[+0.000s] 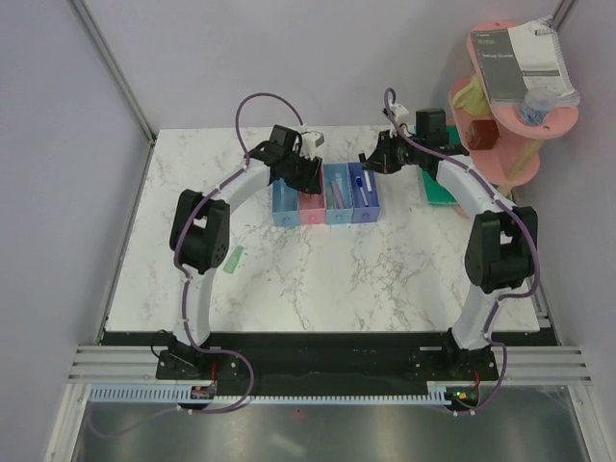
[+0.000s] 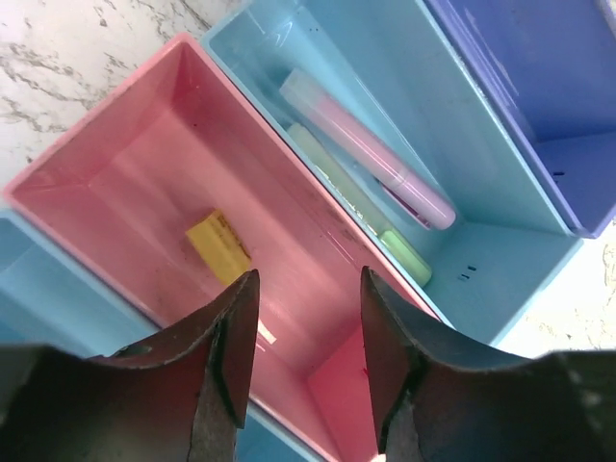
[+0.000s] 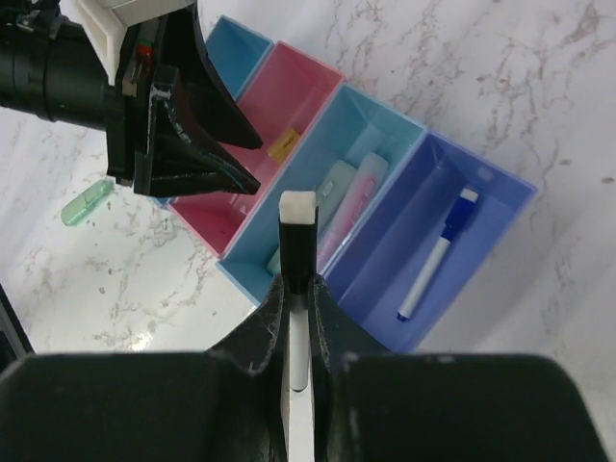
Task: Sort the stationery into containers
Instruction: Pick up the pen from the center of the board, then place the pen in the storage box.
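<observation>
The containers (image 1: 327, 200) stand in a row at mid-table: light blue, pink (image 2: 115, 173), light blue (image 2: 500, 241), dark blue (image 2: 539, 87). My left gripper (image 2: 308, 289) hangs open and empty over the pink bin, where a tan block (image 2: 219, 246) lies on the floor. A pink stick (image 2: 371, 149) and a green stick (image 2: 404, 255) lie in the neighbouring light blue bin. My right gripper (image 3: 298, 289) is shut on a white marker with a black cap (image 3: 296, 245), held above the dark blue bin's far end. A blue-and-white pen (image 3: 438, 255) rests in the dark blue bin. Another green stick (image 1: 234, 258) lies on the table at the left.
A pink tiered shelf (image 1: 510, 115) stands at the back right with a spiral booklet (image 1: 525, 58) on top. A green mat (image 1: 438, 188) lies under the right arm beside the bins. The two grippers (image 3: 252, 164) are close together above the bins.
</observation>
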Robot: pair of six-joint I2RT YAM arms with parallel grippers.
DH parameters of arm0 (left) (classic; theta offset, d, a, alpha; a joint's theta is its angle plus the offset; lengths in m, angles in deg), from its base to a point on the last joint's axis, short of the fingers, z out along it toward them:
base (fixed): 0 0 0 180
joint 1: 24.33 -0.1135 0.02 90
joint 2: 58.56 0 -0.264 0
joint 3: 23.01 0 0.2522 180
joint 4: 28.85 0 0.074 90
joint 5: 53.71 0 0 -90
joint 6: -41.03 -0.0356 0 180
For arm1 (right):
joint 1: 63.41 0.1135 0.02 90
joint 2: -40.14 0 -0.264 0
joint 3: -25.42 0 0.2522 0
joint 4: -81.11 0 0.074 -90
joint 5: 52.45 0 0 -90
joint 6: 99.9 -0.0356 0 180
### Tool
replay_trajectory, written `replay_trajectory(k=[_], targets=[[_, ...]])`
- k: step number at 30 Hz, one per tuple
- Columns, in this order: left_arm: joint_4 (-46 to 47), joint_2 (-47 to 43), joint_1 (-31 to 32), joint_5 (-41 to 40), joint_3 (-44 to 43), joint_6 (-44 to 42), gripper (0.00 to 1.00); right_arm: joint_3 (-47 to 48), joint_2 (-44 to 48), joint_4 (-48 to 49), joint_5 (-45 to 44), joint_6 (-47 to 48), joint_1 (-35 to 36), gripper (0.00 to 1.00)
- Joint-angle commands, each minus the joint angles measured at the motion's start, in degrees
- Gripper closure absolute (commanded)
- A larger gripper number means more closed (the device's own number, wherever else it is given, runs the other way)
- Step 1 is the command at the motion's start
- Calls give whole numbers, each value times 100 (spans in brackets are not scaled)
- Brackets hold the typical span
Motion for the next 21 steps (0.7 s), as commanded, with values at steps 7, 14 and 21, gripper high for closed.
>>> replay_trajectory(k=[7,14,21], targets=[[87,-1279,-19,-216,309,-298,37,551,-876,918,146,-465,124,96],[-194,-2466,-28,-180,959,-851,34,542,-1227,909,-127,-201,115,96],[-441,-3442,-28,-1207,2871,-2292,33,296,-1272,927,-294,-60,124,85]])
